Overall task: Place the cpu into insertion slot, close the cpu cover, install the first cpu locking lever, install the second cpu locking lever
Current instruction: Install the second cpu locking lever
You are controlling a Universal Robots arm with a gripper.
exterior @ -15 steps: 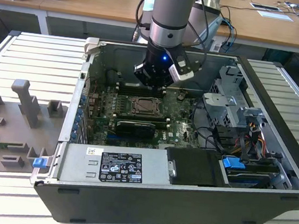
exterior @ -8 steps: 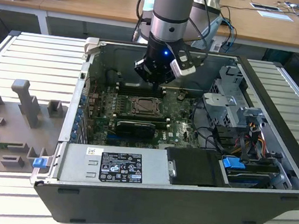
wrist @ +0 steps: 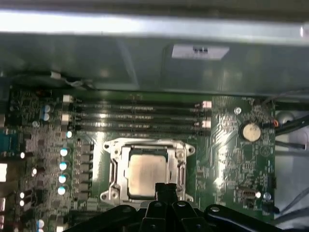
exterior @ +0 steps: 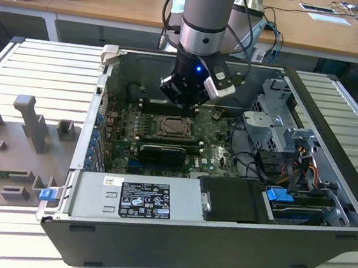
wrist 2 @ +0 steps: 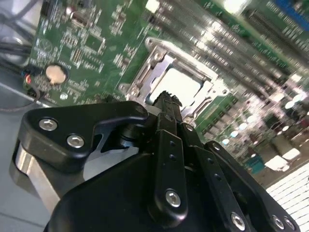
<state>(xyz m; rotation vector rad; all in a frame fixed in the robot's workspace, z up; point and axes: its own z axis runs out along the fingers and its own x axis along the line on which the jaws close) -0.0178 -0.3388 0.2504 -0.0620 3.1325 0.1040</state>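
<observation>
The cpu shows its pale metal face and sits in the insertion slot on the green motherboard. The silver cpu cover lies flat around the chip as a frame. In the second wrist view the cpu and cpu cover lie just past the fingertips. My gripper hangs just above the socket's edge, fingers pressed together and holding nothing. In the exterior view the gripper hovers at the socket's far side inside the open computer case. I cannot make out how the locking levers stand.
Long memory slots run beyond the socket, with a coin battery beside it. A long black card, the power supply, a drive cage and cables crowd the case. A grey fixture stands at the exterior view's left.
</observation>
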